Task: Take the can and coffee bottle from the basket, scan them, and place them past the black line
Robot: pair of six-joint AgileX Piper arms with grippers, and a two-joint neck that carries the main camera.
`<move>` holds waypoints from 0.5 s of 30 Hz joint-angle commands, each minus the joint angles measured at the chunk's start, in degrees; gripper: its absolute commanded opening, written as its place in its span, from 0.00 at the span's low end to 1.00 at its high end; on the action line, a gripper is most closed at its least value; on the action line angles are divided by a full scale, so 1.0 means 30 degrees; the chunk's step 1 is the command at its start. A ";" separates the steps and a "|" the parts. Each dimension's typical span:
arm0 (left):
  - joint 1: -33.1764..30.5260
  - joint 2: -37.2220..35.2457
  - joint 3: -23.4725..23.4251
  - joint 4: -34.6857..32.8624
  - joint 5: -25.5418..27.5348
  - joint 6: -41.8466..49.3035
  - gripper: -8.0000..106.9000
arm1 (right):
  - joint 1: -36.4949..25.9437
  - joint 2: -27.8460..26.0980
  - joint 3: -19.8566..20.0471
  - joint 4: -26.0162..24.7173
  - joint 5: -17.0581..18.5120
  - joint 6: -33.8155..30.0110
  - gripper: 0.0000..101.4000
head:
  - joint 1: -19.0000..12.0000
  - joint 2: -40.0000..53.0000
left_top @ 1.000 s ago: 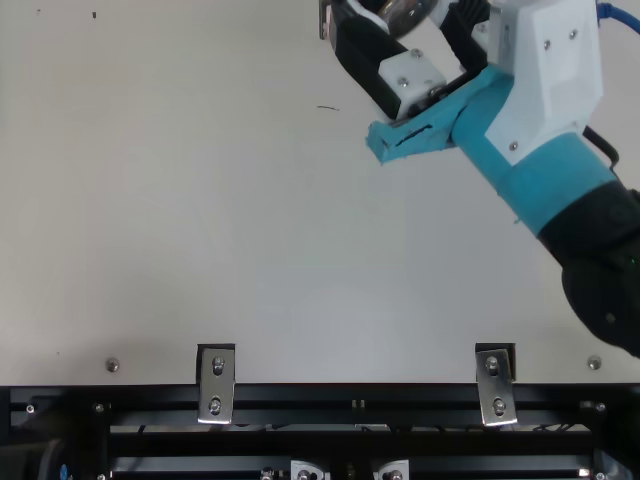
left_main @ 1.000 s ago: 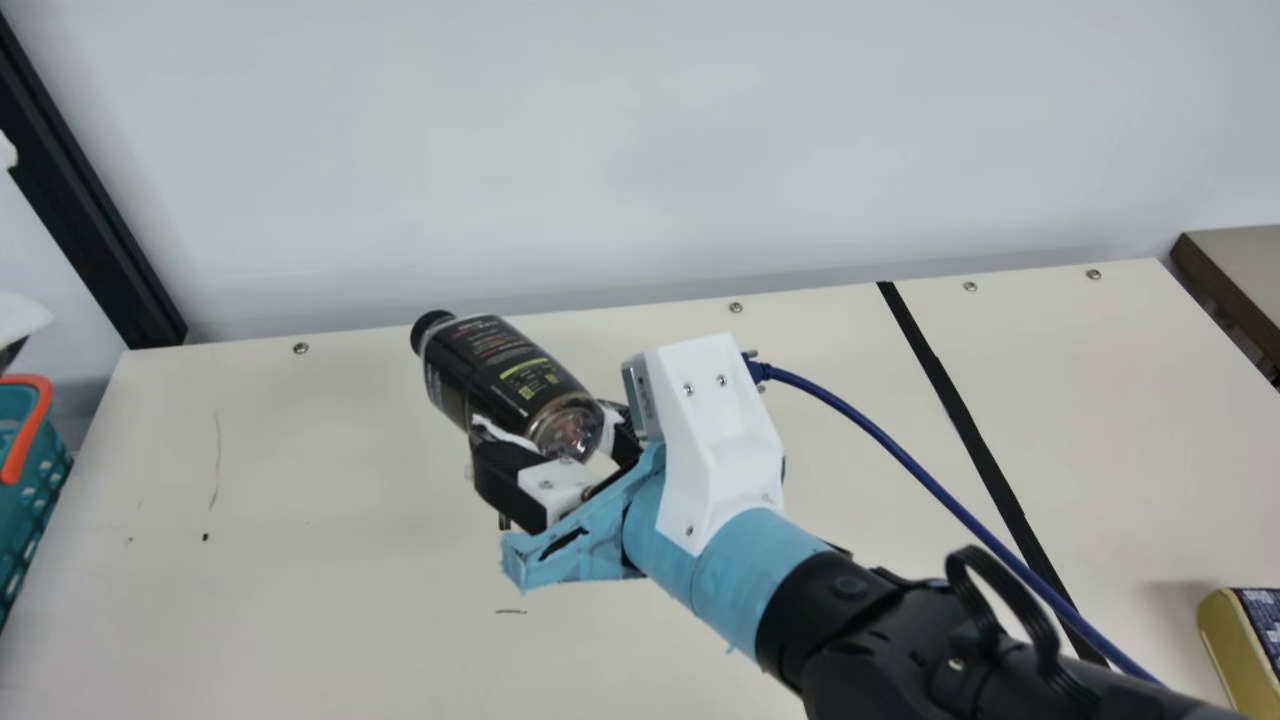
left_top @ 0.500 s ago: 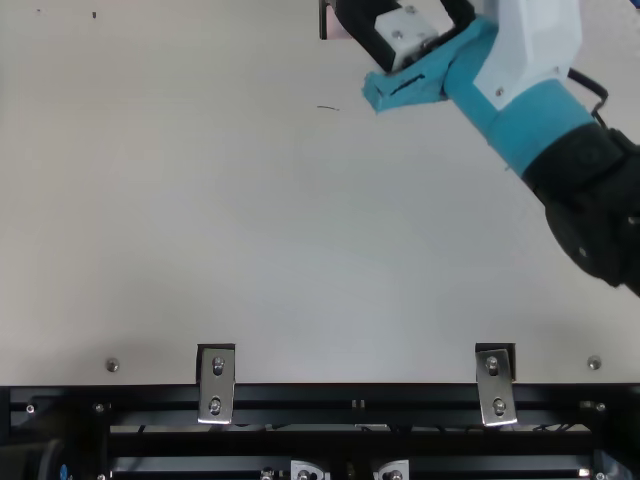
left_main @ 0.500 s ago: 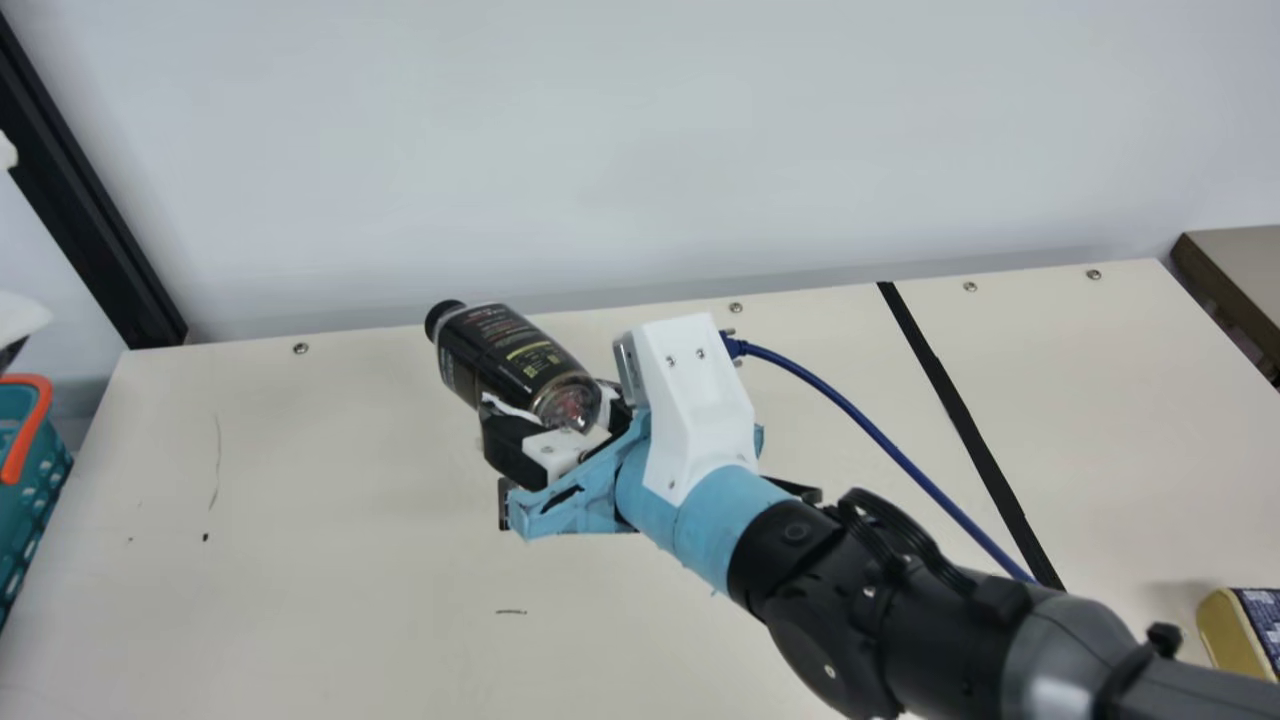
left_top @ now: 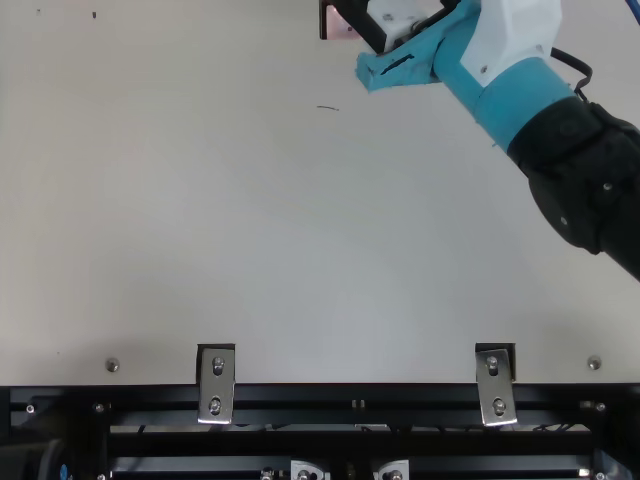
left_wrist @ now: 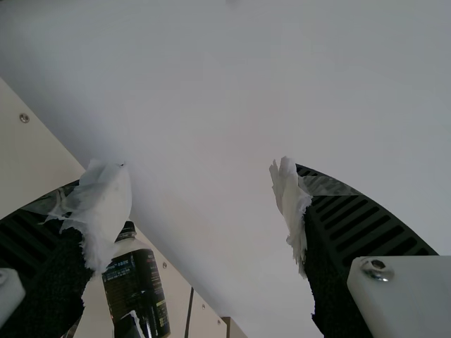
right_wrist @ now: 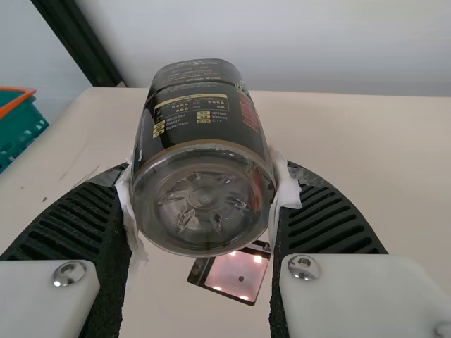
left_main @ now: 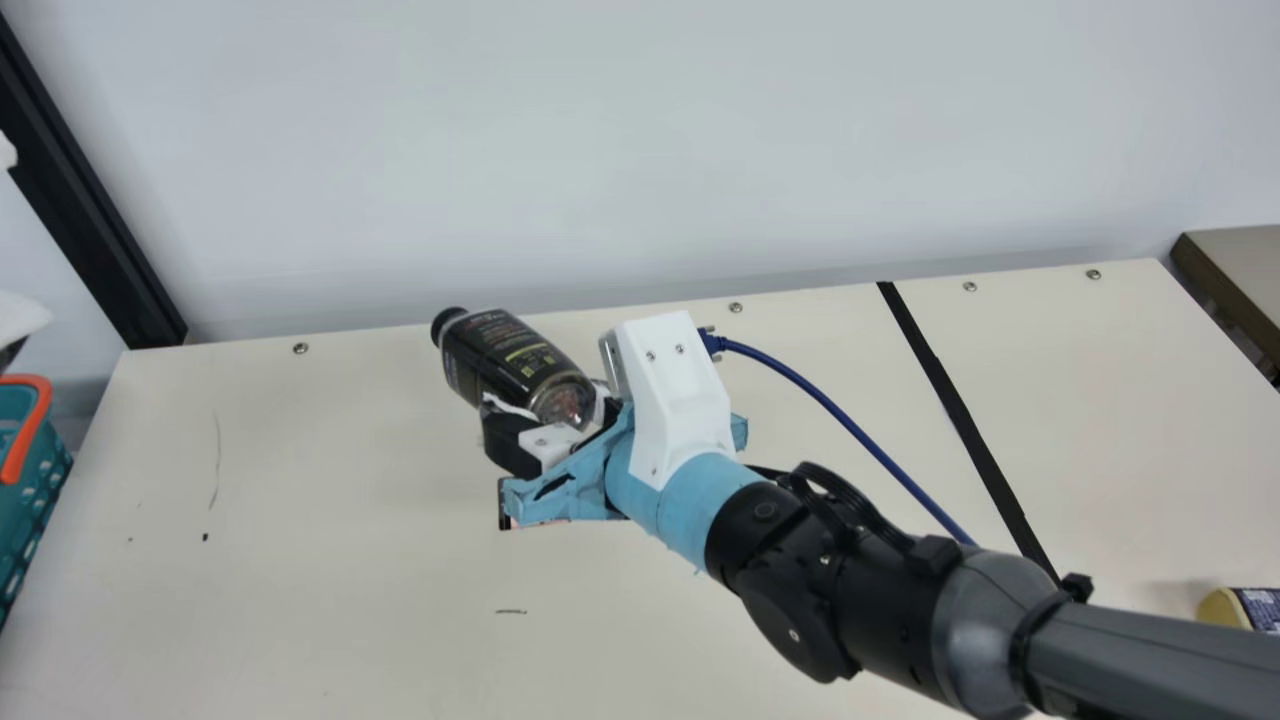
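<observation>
The coffee bottle (left_main: 515, 365) was held aloft near its base by the right gripper (right_wrist: 204, 172), long axis running outward, cap farthest from the palm, lit scanner (right_wrist: 236, 276) below, while the left gripper (left_wrist: 197, 169) stood wide and empty.

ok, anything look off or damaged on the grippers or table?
Yes: white wrap on the left gripper is torn and ragged; on the right gripper it's frayed too. Stray dark marks on the table. Coffee bottle looks intact.
</observation>
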 commanded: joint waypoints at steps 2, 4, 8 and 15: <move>0.0000 0.0000 0.0000 0.0000 0.0000 0.0000 0.85 | -0.0095 0.0126 0.0006 0.0233 -0.0011 -0.0269 0.00 | -0.0167 -0.0023; 0.0000 0.0000 0.0000 0.0000 0.0000 0.0000 0.85 | -0.0147 0.0217 0.0024 0.0382 -0.0043 -0.0437 0.00 | -0.0167 -0.0023; 0.0000 0.0000 0.0000 0.0000 0.0000 0.0000 0.85 | -0.0226 0.0340 0.0063 0.0630 -0.0101 -0.0713 0.00 | -0.0167 -0.0023; 0.0000 0.0000 0.0000 0.0000 0.0000 0.0000 0.85 | -0.0325 0.0492 0.0097 0.0901 -0.0251 -0.0994 0.00 | -0.0167 -0.0023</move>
